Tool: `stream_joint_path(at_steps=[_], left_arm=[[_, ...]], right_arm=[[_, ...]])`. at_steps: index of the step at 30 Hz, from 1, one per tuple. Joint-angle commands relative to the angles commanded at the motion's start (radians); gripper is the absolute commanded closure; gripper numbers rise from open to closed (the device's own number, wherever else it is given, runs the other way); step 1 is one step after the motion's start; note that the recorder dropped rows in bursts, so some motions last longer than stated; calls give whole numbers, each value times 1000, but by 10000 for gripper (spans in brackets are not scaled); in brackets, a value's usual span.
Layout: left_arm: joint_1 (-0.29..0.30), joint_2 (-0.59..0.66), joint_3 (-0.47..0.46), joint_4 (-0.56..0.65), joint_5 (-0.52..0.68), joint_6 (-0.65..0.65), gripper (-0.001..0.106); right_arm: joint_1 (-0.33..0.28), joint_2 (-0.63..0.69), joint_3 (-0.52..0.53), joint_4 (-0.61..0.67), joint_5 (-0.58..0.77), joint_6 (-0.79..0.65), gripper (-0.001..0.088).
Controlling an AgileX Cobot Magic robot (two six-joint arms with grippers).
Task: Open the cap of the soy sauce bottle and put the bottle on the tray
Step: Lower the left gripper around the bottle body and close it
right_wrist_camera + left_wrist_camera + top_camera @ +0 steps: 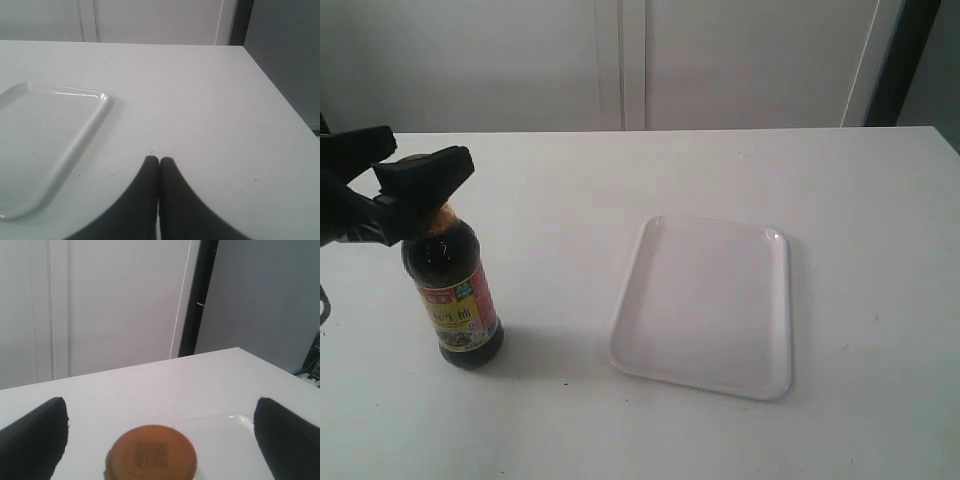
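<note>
Bottle [453, 290]: stands upright on the table [720, 170], at the left of the exterior view. It is filled with dark liquid up to the shoulder, and the yellow, red and green label faces the camera.
Bottle's place: on the bare tabletop, well apart from the tray [705, 300] and not yet on it.
Cap [152, 454]: golden-brown and round, it sits flat on top of the bottle and looks closed. Its top carries a faint stamped mark. In the exterior view only a sliver of it shows under the near finger.
Left gripper [425, 152]: at cap height, with its jaws spread wide and the cap between them.
Left fingers [35, 440]: black, one on each side of the cap. The left wrist view shows a clear gap on both sides, so neither finger touches the cap.
Tray: glossy white with rounded corners and a low rim. It lies flat on the table to the right of the bottle, near the middle of the exterior view. One corner shows past the cap in the left wrist view.
Right gripper [159, 160]: fingertips pressed together with nothing between them. It is over bare table, beside the tray's long edge and not touching it.
Table: white and matt, with a few small dark specks near the right gripper.
Backdrop: pale wall panels [620, 60] behind the table, with a dark upright strip [910, 60] at the far right.
</note>
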Motion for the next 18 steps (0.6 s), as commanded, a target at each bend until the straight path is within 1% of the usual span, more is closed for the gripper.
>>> stream_joint_path(at_steps=[3, 18], left_arm=[[0, 15, 0, 3, 16, 26, 2], [0, 98, 0, 20, 40, 33, 2]], right_arm=[[0, 0, 0, 0, 0, 0, 868], [0, 0, 0, 0, 0, 28, 868]])
